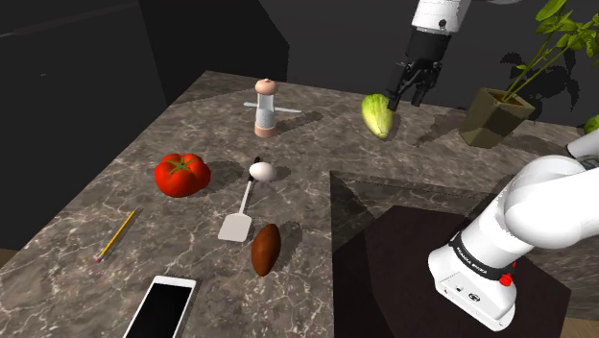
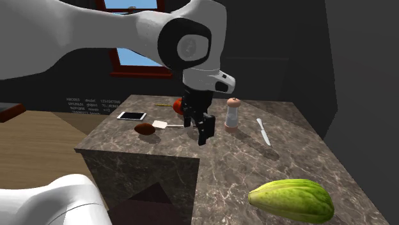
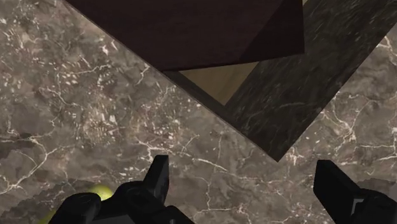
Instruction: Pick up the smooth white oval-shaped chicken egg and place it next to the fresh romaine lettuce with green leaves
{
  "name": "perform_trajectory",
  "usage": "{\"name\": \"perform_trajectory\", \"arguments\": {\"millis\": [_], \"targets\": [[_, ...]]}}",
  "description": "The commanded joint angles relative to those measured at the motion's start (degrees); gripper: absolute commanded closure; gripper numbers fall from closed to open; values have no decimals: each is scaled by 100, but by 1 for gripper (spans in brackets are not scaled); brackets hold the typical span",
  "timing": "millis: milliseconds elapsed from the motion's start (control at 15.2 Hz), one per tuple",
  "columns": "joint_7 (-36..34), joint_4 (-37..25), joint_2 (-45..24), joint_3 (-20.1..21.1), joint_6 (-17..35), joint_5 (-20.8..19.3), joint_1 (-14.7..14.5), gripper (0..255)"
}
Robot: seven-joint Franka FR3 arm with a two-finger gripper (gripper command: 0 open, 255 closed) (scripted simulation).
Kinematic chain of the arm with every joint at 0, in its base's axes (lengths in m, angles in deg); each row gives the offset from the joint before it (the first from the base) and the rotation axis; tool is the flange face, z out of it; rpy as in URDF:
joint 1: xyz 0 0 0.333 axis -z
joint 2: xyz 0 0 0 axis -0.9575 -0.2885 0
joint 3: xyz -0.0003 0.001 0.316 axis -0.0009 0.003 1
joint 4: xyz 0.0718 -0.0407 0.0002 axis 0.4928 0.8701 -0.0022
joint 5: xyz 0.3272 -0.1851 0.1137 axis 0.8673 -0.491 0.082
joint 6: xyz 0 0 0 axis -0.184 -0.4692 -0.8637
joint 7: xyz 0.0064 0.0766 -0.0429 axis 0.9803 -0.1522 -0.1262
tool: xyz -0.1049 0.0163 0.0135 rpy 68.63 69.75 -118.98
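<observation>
The worktop [image 1: 192,120] is dark marble with pale veins. One corner is cut out, and there the dark box-shaped stand [image 1: 403,278] is placed. The walls around are dark grey. In the second exterior view a window [image 2: 137,61] with a red frame shows blue sky, and a wooden floor [image 2: 38,147] lies beside the worktop.

On the wall under the window there are some lines of pale writing [image 2: 89,104], too faint to read. A black band on the arm's base [image 1: 477,261] carries white lettering and it is also too small to read.

The egg [image 1: 263,171] is white and lies on the worktop at the far end of the spatula [image 1: 237,223] handle. It is near the tomato [image 1: 181,174] and well apart from the lettuce [image 1: 377,115]. The lettuce lies near the far edge, between the shaker [image 1: 265,108] and the potted plant [image 1: 494,115].

The tool [image 1: 411,96] hangs above the worktop just beside the lettuce. Its fingers are spread, with only bare marble between them in the wrist view.

A knife [image 2: 263,131] lies behind the shaker. Nearer are a pencil [image 1: 117,235], a brown oval thing [image 1: 266,250] that I cannot identify, and a phone [image 1: 161,307], which the shoulder view's lower edge cuts off. The plant's leaves are cut by the upper edge. In the second exterior view the tool partly hides the tomato. In the wrist view only a green edge of the lettuce [image 3: 102,191] is seen behind one finger.
</observation>
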Motion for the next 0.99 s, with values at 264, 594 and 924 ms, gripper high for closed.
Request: {"name": "perform_trajectory", "arguments": {"millis": [264, 594, 924], "targets": [[-195, -140, -993, 321, 824, 413, -273, 0], [-323, -419, -1881, 575, 1424, 691, -484, 0], [-441, -863, -2820, 816, 1928, 893, -678, 0]]}}
